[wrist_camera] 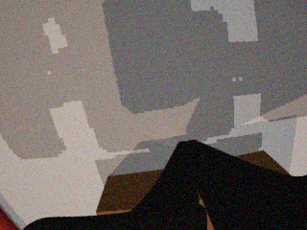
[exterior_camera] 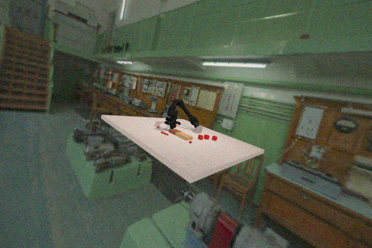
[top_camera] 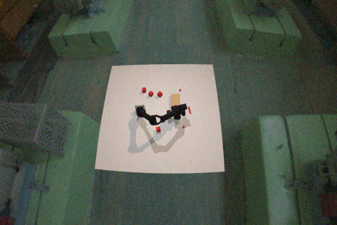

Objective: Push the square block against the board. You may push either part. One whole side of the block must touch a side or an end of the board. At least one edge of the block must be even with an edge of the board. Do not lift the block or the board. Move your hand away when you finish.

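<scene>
The pale tan board (top_camera: 175,99) (exterior_camera: 183,135) lies flat on the table. The darker brown square block (exterior_camera: 174,131) (wrist_camera: 129,192) is at the board's far end in the exterior view, and the two look end to end. Whether they fully touch and their edges are even is too small to tell. In the top view the arm hides the block. My gripper (top_camera: 177,118) (exterior_camera: 172,127) (wrist_camera: 186,149) is shut and empty, pointing down by the block's side away from the board. Its black fingers cover part of the block in the wrist view. Contact with the block cannot be told.
Three red cubes (top_camera: 150,93) (exterior_camera: 206,136) lie beyond the arm base; another red cube (top_camera: 158,129) lies near the arm. A red rod (top_camera: 189,109) (exterior_camera: 164,133) lies beside the block and board. Small red pieces (top_camera: 180,89) (top_camera: 183,126) lie off both ends.
</scene>
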